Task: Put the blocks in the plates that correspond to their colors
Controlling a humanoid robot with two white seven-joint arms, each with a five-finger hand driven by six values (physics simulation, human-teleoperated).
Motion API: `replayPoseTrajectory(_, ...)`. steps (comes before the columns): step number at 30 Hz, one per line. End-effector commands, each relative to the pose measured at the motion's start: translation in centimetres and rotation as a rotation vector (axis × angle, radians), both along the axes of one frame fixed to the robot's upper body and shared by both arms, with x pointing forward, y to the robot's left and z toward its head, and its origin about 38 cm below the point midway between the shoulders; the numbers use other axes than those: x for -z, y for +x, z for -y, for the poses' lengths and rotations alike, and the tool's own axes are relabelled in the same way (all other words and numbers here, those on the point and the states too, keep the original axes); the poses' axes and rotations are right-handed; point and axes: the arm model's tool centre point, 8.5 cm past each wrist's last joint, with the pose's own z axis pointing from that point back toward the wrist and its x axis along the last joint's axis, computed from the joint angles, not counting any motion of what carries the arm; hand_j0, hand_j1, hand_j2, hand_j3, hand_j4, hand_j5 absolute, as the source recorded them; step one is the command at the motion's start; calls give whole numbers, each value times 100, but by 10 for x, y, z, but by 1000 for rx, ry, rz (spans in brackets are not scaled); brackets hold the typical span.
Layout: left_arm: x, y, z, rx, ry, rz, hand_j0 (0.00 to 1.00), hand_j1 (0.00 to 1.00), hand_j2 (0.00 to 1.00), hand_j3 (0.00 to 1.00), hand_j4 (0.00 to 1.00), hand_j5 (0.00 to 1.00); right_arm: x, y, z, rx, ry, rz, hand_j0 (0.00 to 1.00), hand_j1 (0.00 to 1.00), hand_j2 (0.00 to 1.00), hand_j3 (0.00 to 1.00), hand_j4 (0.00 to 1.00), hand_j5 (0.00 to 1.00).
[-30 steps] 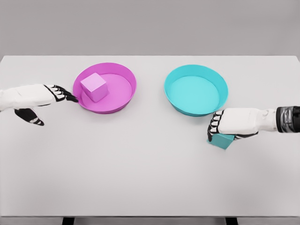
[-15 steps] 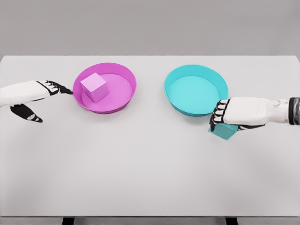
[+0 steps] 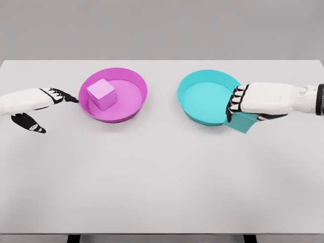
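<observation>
Right hand (image 3: pixel 238 109) clamped on teal block (image 3: pixel 242 122) at teal plate (image 3: pixel 202 114) near rim — block tilted. Risk: corner clips rim, drops outside. Pink block (image 3: pixel 101 93) in pink plate (image 3: pixel 132 81); left hand (image 3: pixel 43 104) spread, empty.

Two plates (image 3: pixel 114 115) (image 3: pixel 202 117); two blocks (image 3: pixel 101 93) (image 3: pixel 242 123); two hands (image 3: pixel 30 104) (image 3: pixel 253 103); one table (image 3: pixel 162 177)
</observation>
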Motion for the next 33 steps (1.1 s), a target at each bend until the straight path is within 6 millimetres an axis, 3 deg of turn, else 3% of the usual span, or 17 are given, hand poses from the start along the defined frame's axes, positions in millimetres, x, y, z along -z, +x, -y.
replayPoseTrajectory(1, -1, 0, 0, -3, -6, -1, 100, 100, 100, 100, 100, 100, 4, 7, -4, 7, 9, -14, 55, 55, 55, 55, 55, 55)
replayPoseTrajectory(21, 2, 2, 2, -5, -16, -2, 100, 100, 100, 100, 100, 100, 22, 84, -53, 61, 38, -58, 55, 55, 55, 55, 55, 55)
replayPoseTrajectory(26, 2, 2, 1, -7, -16, -3, 100, 100, 100, 100, 100, 100, 22, 108, -54, 118, 39, -57, 55, 55, 55, 55, 55, 55)
replayPoseTrajectory(33, 3, 3, -2, -17, -16, -6, 100, 100, 100, 100, 100, 100, 30, 124, -45, 184, 35, -76, 56, 56, 56, 56, 56, 56)
